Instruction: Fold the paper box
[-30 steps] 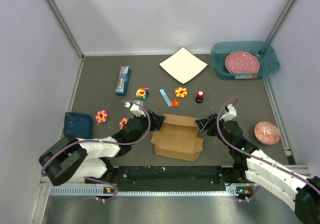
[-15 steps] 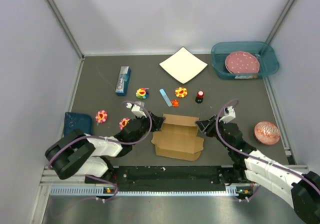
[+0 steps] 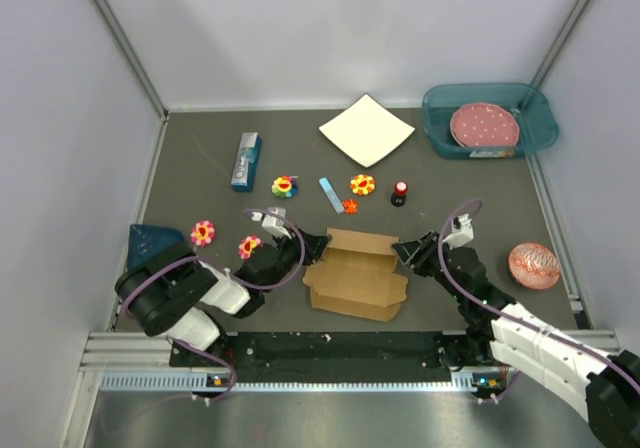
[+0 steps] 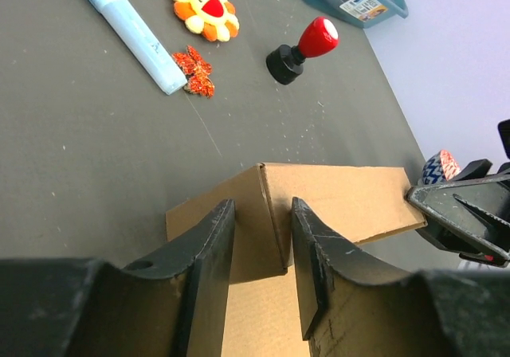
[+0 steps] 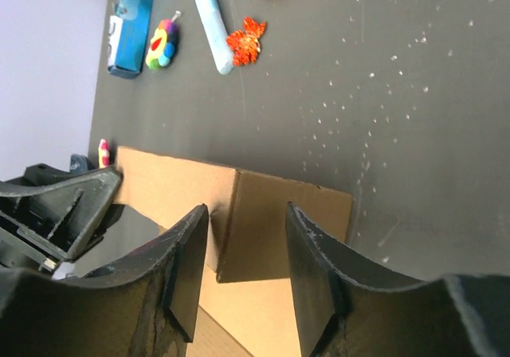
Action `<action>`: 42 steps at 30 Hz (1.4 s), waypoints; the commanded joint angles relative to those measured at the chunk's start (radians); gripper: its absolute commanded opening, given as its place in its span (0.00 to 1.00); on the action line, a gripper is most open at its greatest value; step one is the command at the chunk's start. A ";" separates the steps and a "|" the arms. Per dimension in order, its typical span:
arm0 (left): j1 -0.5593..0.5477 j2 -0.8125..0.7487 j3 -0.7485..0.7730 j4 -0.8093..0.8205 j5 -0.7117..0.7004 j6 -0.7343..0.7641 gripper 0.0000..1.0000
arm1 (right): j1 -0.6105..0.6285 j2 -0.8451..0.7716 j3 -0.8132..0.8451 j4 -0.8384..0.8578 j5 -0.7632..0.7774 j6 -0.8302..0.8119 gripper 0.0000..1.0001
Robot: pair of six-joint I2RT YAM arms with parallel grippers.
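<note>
The paper box (image 3: 355, 278) is a brown cardboard sheet lying partly folded near the table's front, its back wall raised. My left gripper (image 3: 318, 247) is at the box's back left corner. In the left wrist view the jaws (image 4: 261, 205) stand narrowly open astride the upright corner crease of the box (image 4: 343, 198), with the right finger close against it. My right gripper (image 3: 403, 252) is at the back right corner. Its jaws (image 5: 247, 209) are open either side of that corner fold of the box (image 5: 167, 182), with gaps showing on both sides.
Behind the box lie a light blue stick (image 3: 330, 194), flower toys (image 3: 285, 185) (image 3: 362, 184) and a red-knobbed stamp (image 3: 400, 193). A blue carton (image 3: 246, 161), a white square sheet (image 3: 366, 130) and a teal bin (image 3: 435, 128) sit farther back. A pink patterned ball (image 3: 534, 265) lies at the right.
Both grippers have narrowed their jaws around the box's back corners. The left arm's elbow has swung in toward the box. The box has hardly moved.
</note>
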 commanded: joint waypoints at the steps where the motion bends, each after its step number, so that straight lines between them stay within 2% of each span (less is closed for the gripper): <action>1: 0.002 0.046 -0.049 0.027 0.024 0.010 0.40 | -0.007 -0.067 -0.177 -0.120 -0.012 0.010 0.49; 2: 0.002 0.042 -0.055 0.040 0.023 0.010 0.43 | -0.007 -0.105 -0.156 -0.140 -0.009 0.005 0.56; 4: 0.004 0.011 -0.054 0.027 0.018 0.013 0.48 | -0.007 -0.136 -0.125 -0.196 0.002 -0.007 0.63; 7: 0.004 -0.053 -0.037 -0.046 0.004 0.027 0.58 | -0.009 -0.158 -0.048 -0.236 0.022 -0.022 0.68; 9: 0.005 -0.092 -0.023 -0.110 -0.008 0.036 0.64 | -0.009 -0.152 -0.008 -0.238 0.033 -0.027 0.69; 16: 0.037 -0.268 0.057 -0.318 -0.068 0.090 0.72 | -0.010 -0.128 0.050 -0.163 0.037 -0.073 0.68; 20: 0.089 -0.279 0.075 -0.296 0.010 0.102 0.73 | -0.055 -0.102 0.033 -0.013 -0.051 -0.108 0.62; 24: 0.139 -0.288 0.066 -0.250 0.118 0.075 0.73 | -0.151 -0.044 0.010 0.179 -0.248 -0.105 0.59; 27: 0.155 -0.304 0.058 -0.252 0.153 0.064 0.73 | -0.202 0.005 0.010 0.202 -0.308 -0.110 0.59; 36: 0.165 -0.190 0.067 -0.145 0.306 0.039 0.72 | -0.211 0.204 -0.047 0.375 -0.339 -0.108 0.52; 42: 0.165 -0.087 0.055 -0.049 0.351 0.027 0.65 | -0.213 0.223 -0.096 0.403 -0.306 -0.107 0.42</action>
